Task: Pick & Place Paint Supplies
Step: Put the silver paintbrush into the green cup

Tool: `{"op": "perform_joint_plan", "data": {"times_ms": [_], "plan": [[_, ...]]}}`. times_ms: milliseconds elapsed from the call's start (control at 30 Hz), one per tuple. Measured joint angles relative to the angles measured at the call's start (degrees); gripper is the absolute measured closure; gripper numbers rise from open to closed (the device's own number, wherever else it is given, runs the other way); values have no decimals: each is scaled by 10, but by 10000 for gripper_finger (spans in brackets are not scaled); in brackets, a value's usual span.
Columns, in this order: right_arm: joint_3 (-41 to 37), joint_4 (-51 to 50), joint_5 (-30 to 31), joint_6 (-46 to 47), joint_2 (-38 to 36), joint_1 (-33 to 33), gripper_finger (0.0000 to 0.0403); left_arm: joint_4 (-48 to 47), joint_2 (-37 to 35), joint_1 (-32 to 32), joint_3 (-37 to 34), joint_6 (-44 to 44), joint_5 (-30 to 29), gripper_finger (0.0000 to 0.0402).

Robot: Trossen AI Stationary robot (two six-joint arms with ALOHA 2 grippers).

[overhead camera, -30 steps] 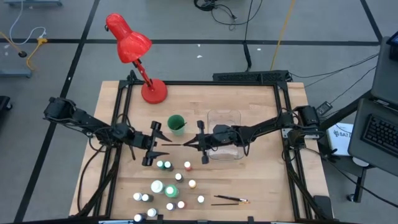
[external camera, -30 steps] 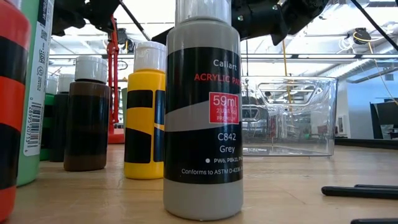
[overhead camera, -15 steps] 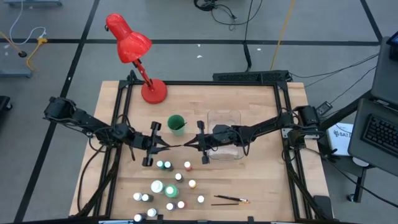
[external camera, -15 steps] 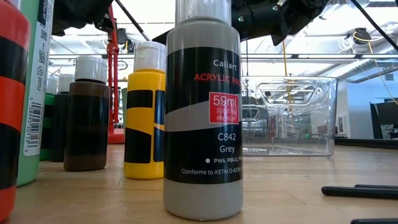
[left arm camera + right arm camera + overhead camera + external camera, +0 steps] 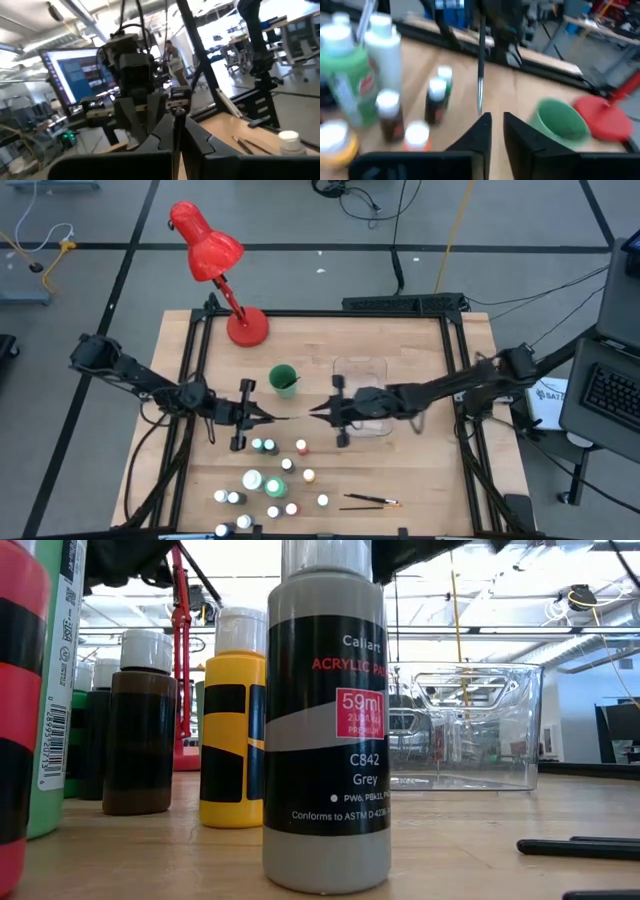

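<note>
Brush (image 5: 283, 418) mostly hidden in left gripper (image 5: 262, 417).

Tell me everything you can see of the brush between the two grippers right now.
The brush is a thin, straight, dark stick; its silver ferrule can be made out. The left gripper is shut on one end, holding it roughly level above the table, just in front of the green cup. Its free end points at the right gripper, whose fingers stand slightly apart and appear clear of it.
</note>
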Motion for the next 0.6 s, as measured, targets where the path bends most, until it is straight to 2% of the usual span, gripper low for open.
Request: {"op": "perform_joint_plan", "data": {"times_ms": [133, 233, 300, 367, 467, 533, 600], "plan": [[-61, -22, 73, 5, -101, 72, 334, 0, -9, -37, 0, 18, -100, 398], [-138, -1, 159, 2, -179, 155, 334, -2, -21, -65, 3, 24, -218, 399], [-206, 47, 248, 9, -223, 213, 341, 2, -22, -77, 18, 25, -308, 399], [-273, 139, 299, -1, -251, 250, 349, -6, -21, -79, 36, 44, -376, 399], [-359, 254, 309, -39, -269, 274, 367, -65, -19, -61, 90, 58, -435, 399], [-407, 318, 288, -67, -268, 273, 381, -162, -19, -45, 131, 20, -450, 400], [-438, 377, 249, -106, -266, 261, 394, -282, -18, -25, 177, -41, -442, 400]]}}
